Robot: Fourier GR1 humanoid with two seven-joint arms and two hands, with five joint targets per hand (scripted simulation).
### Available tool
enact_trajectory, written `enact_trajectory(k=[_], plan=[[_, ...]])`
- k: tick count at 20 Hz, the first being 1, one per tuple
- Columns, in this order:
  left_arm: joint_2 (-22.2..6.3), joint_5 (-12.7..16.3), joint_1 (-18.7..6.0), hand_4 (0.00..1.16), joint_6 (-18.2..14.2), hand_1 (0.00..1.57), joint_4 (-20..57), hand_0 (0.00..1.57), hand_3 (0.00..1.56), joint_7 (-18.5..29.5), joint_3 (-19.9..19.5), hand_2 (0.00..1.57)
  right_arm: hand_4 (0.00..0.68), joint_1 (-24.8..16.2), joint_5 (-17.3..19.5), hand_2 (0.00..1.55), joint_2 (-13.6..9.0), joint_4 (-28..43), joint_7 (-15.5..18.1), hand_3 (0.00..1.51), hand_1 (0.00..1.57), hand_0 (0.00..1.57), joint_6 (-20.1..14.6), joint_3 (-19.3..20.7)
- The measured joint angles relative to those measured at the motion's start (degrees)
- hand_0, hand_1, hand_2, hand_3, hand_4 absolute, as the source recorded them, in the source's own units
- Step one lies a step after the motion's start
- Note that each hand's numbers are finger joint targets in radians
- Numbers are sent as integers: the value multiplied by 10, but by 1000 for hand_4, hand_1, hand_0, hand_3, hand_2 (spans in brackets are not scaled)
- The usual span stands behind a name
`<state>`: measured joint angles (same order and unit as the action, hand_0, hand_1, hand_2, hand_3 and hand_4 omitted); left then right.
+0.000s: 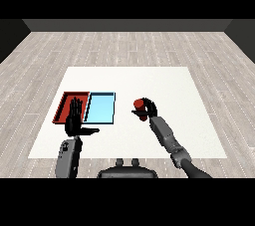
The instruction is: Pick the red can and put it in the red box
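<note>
Red can sits in the right hand, over the white table and well to the right of both trays. Nearest to me, the two grey forearms come in from the lower corners: the left forearm rises almost straight up, while the right forearm slants up and leftward toward the middle of the table.

Next out, the left hand stands with its fingers straight and pointing away, thumb stuck out to the right, holding nothing. Its fingertips overlap the far part of the red tray from where I look, though I cannot tell whether they touch it.

On the other side, the black fingers of the right hand curl round the can, so only its top end shows to the upper left of the hand, and a bit of red below the fingers. Whether the can is lifted off the table or resting on it I cannot tell.

Farther on, the red tray lies side by side with the light blue tray, edges touching, the blue one between the red tray and the can.

Beyond the table's far edge, pale wooden floor runs back to a dark wall.
</note>
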<state>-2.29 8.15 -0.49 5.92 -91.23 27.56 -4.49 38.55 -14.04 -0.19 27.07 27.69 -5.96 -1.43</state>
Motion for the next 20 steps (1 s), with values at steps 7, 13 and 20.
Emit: enact_trajectory(k=[7, 13, 20], plan=[[4, -2, 2, 0, -6, 0, -12, 0, 0, -10, 7, 0, 546, 0, 22, 1468, -3, 13, -30, 1413, 1531, 1531, -23, -11], [4, -4, 19, 0, -2, 0, -23, 0, 0, -7, 10, 0, 580, 20, 36, 1470, -5, -5, -23, 1395, 1529, 1529, -24, 7], [-3, 5, 9, 0, 3, 0, -31, 0, 0, -26, 7, 0, 582, -18, 37, 1459, -10, 114, -42, 1381, 1543, 1543, -46, -13]])
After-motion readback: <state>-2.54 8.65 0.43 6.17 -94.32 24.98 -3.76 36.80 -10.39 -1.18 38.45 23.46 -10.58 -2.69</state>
